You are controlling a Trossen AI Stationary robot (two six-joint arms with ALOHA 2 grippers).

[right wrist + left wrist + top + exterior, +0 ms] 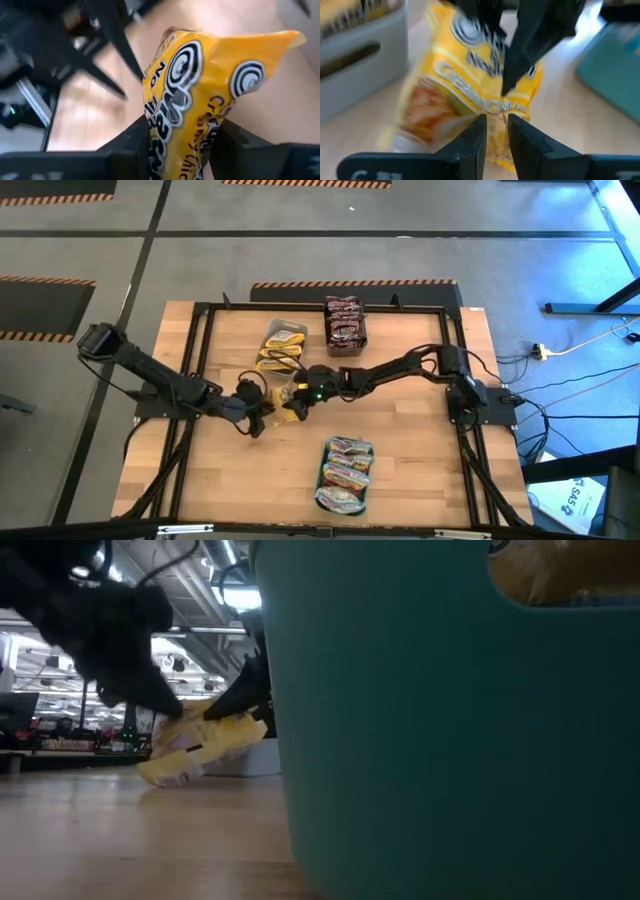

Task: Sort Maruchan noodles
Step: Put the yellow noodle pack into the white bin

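One yellow noodle packet (291, 408) sits between both grippers near the table's middle, tilted in the low view (200, 745). My right gripper (182, 140) reaches in from the right and is shut on it. My left gripper (497, 135) comes from the left, its fingers nearly together at the packet's other edge. More yellow packets fill a grey tub (283, 345), dark ones a second tub (345, 322), and pale ones a teal tray (345, 475). My left gripper has the packet's near edge (496, 152) in the narrow gap between its two fingers, slanting down from the table's left. My right gripper pinches the packet's upper part (180, 125) between its two fingers, slanting down from the right. The packet is tilted, its low end (160, 775) close to the tabletop.
The grey tub of yellow packets (355, 60) stands just beyond the grippers toward the far edge. The teal tray's wall (450, 740) fills the low view's right side. A black frame (200, 380) runs around the wooden table. Bare wood lies at the near left.
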